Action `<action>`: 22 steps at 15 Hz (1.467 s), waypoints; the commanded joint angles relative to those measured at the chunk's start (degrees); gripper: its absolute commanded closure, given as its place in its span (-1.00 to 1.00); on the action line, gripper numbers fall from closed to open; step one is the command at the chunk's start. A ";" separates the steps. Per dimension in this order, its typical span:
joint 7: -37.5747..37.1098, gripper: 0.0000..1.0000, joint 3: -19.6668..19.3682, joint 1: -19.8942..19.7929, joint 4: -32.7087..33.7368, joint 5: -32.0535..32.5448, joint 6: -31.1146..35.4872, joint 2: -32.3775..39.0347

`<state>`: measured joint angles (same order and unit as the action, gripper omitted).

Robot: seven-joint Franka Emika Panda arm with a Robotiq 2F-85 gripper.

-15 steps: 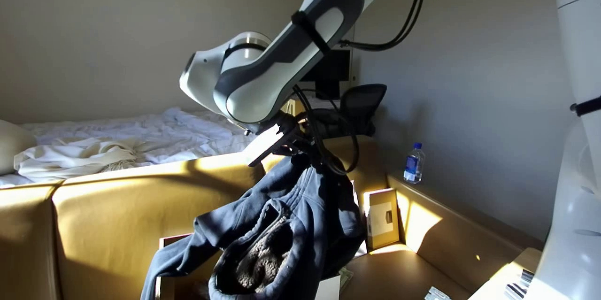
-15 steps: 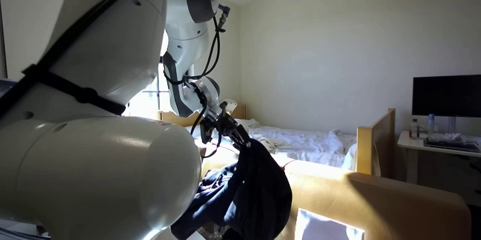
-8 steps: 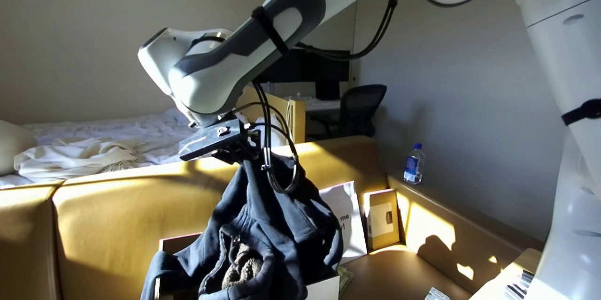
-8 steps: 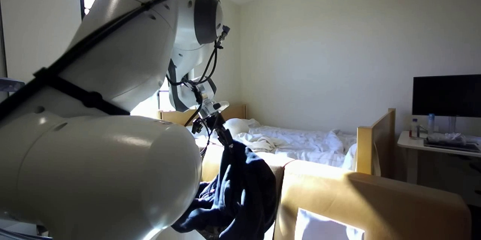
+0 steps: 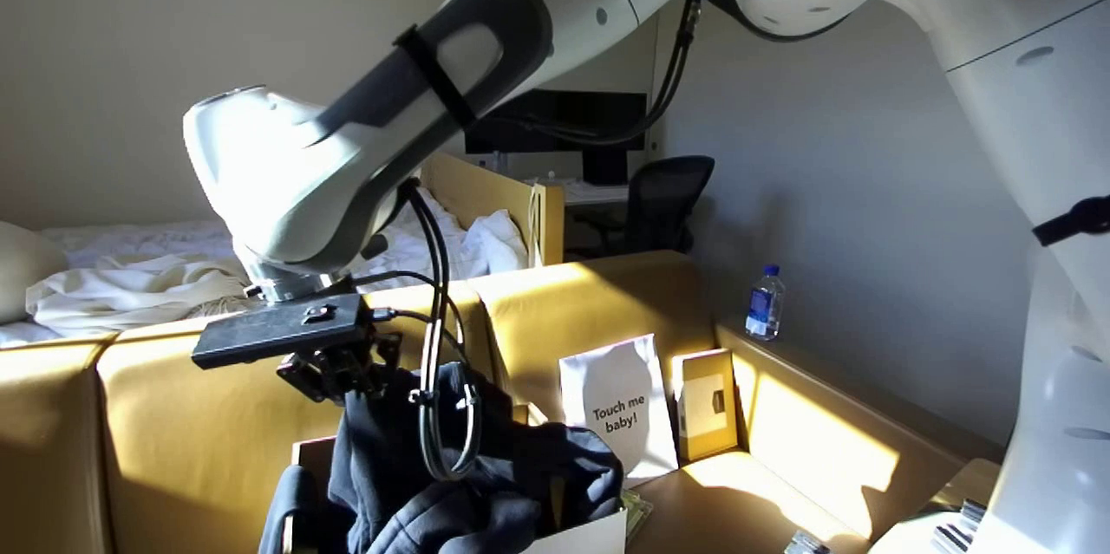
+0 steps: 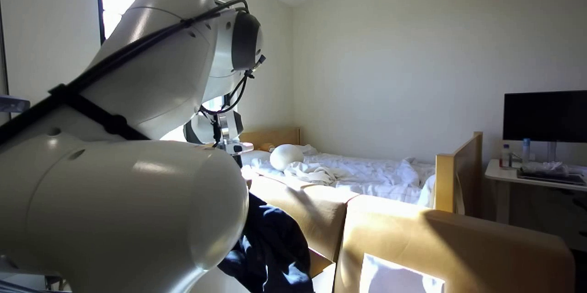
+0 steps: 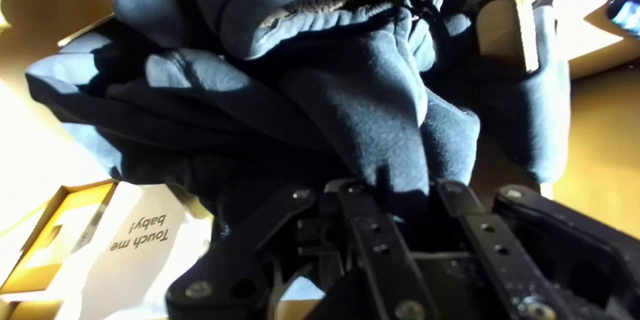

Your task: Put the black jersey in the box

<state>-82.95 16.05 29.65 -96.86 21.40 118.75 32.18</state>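
Observation:
The black jersey (image 5: 442,511), dark blue-grey in the sunlight, lies bunched over and partly inside an open box (image 5: 598,532) on the sofa. A sleeve hangs over the box's left edge. My gripper (image 5: 355,394) is low over the box's left part, and jersey fabric rises to its fingers. In the wrist view the gripper (image 7: 400,190) has jersey cloth (image 7: 370,89) between its fingers; the fingertips are hidden by dark cloth. The box edge (image 7: 525,24) shows there too. In an exterior view the jersey (image 6: 275,247) shows beside the box (image 6: 325,279); the arm mostly hides the gripper.
The sofa backrest (image 5: 199,441) stands behind the box. A white "Touch me baby!" package (image 5: 617,415) and a yellow box (image 5: 707,407) lean to its right. A bottle (image 5: 765,307) stands on the armrest. A bed (image 6: 367,178) lies beyond the sofa.
My gripper has moved left and down in an exterior view, carrying the jersey. The jersey has sunk from hanging above the box to lying bunched in and over it.

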 commanded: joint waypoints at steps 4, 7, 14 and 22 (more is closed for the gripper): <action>3.14 -0.05 -1.67 2.74 -0.32 -4.62 5.05 1.32; 4.73 -0.45 -4.35 2.73 -1.27 -1.39 2.65 -2.86; 11.39 -1.00 -8.28 2.44 4.01 10.76 -15.05 -9.35; 24.61 -1.00 -5.71 -7.25 0.67 0.84 3.28 -22.85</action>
<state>-64.83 8.66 27.12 -91.45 29.28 115.80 15.60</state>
